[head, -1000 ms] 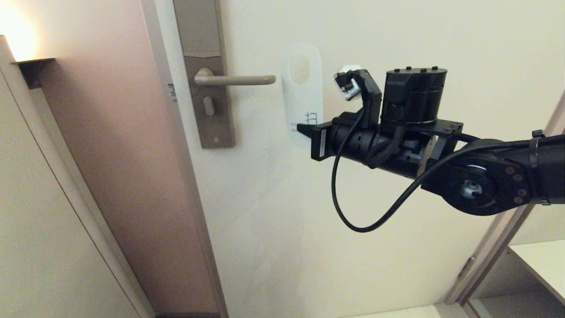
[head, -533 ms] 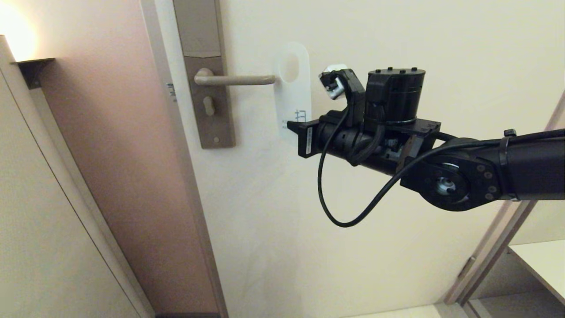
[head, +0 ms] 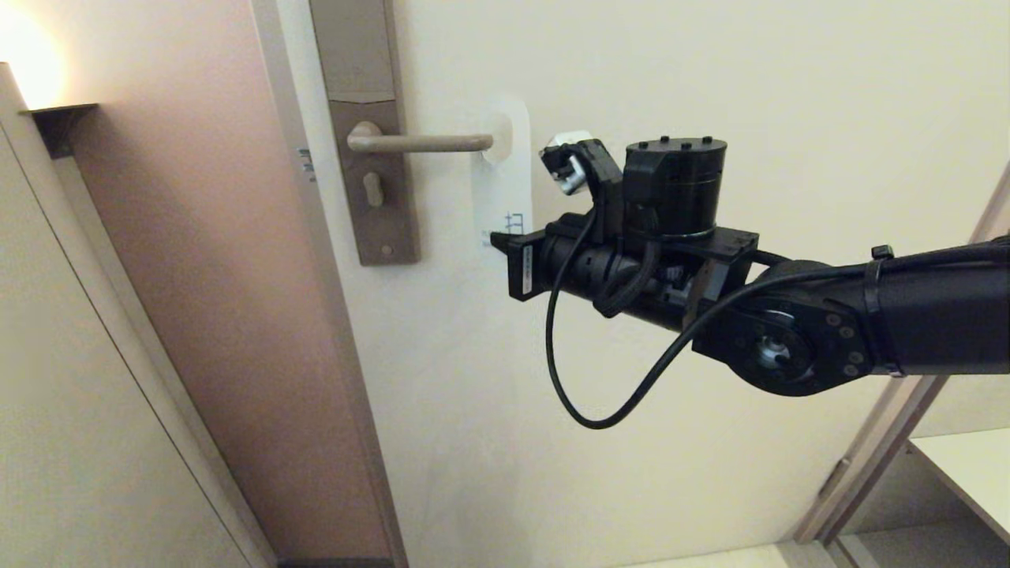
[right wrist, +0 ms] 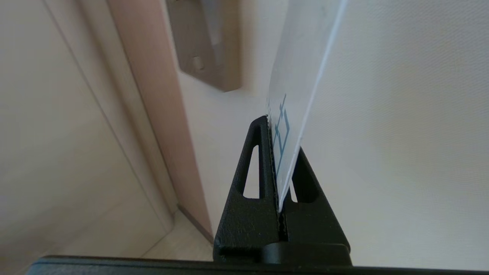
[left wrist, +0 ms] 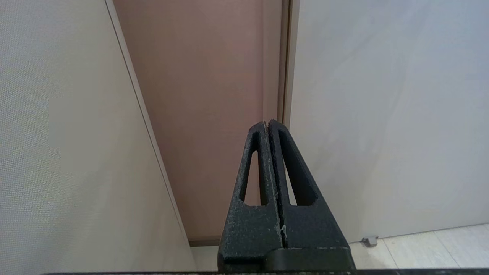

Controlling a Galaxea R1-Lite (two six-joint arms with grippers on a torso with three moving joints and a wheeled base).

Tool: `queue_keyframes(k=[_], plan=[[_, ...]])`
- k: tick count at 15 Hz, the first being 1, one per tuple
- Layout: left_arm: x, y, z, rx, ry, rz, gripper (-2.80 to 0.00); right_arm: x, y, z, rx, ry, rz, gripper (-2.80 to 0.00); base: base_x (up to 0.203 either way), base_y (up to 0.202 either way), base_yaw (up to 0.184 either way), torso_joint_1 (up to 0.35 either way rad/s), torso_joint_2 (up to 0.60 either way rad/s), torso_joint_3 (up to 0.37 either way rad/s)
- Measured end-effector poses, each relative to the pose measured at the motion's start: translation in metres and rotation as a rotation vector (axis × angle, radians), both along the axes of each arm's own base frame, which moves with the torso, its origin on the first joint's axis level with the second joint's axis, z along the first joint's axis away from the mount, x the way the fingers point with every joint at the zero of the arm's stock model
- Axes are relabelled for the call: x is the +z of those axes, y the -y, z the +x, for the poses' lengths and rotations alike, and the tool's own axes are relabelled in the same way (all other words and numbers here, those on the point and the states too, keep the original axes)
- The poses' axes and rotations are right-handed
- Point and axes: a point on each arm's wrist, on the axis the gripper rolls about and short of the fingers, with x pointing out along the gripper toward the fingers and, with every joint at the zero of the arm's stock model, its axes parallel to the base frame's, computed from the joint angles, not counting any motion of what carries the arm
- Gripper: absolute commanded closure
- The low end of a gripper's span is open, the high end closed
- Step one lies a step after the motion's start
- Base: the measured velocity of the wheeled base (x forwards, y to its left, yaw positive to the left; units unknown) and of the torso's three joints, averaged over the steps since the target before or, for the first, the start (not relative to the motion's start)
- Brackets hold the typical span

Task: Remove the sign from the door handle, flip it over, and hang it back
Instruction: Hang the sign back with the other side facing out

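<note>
At the far left of the head view a warm lamp glow (head: 24, 59) sits above a small dark wall bracket (head: 61, 120), with a pale wall panel (head: 95, 410) below it. Next comes a pinkish-brown strip of wall or door frame (head: 237, 276), then the cream door (head: 552, 473). Near the door's left edge is a tall narrow bronze backplate (head: 367, 158) with a keyhole, and from it the door handle (head: 418, 143), a slim level lever, reaches to the right. The sign (head: 503, 177), white side showing with blue printed characters near its lower end, hangs upright at the free tip of the handle; the tip meets the sign's oval hole, though whether it has passed through the hole cannot be told. The right pincer (head: 499, 240) comes in from the right on a black arm (head: 907, 315) with a looping black cable (head: 568, 394), and is clamped on the lower end of the sign. The right wrist view confirms this: the sign's (right wrist: 301, 76) thin edge is gripped between the two black fingers (right wrist: 248, 191) of the right pincer (right wrist: 280, 152), with the backplate (right wrist: 210, 42) beyond. At the far right of the head view, a door frame and part of a pale shelf (head: 963, 473) are seen. The left pincer (left wrist: 269, 128) appears only in the left wrist view, its fingers (left wrist: 252, 183) pressed together on nothing, pointing toward the brown strip between wall and door, well away from the handle. No containers are in sight.
</note>
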Motion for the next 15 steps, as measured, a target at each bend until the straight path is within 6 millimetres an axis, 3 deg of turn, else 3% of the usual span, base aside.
queue_keyframes(k=[8, 14, 15], plan=[[0.0, 0.0, 0.0, 0.0, 0.0, 0.001, 0.0, -0.004, -0.01, -0.005, 0.028, 0.009, -0.026, 0.0, 0.0, 0.0, 0.0, 0.0, 0.0, 0.0], [0.0, 0.0, 0.0, 0.0, 0.0, 0.0, 0.0, -0.005, -0.027, -0.019, 0.082, 0.013, -0.025, 0.0, 0.0, 0.0, 0.0, 0.0, 0.0, 0.0], [0.0, 0.0, 0.0, 0.0, 0.0, 0.0, 0.0, -0.005, -0.028, -0.02, 0.087, 0.012, -0.024, -2.8, 0.0, 0.0, 0.0, 0.0, 0.0, 0.0]])
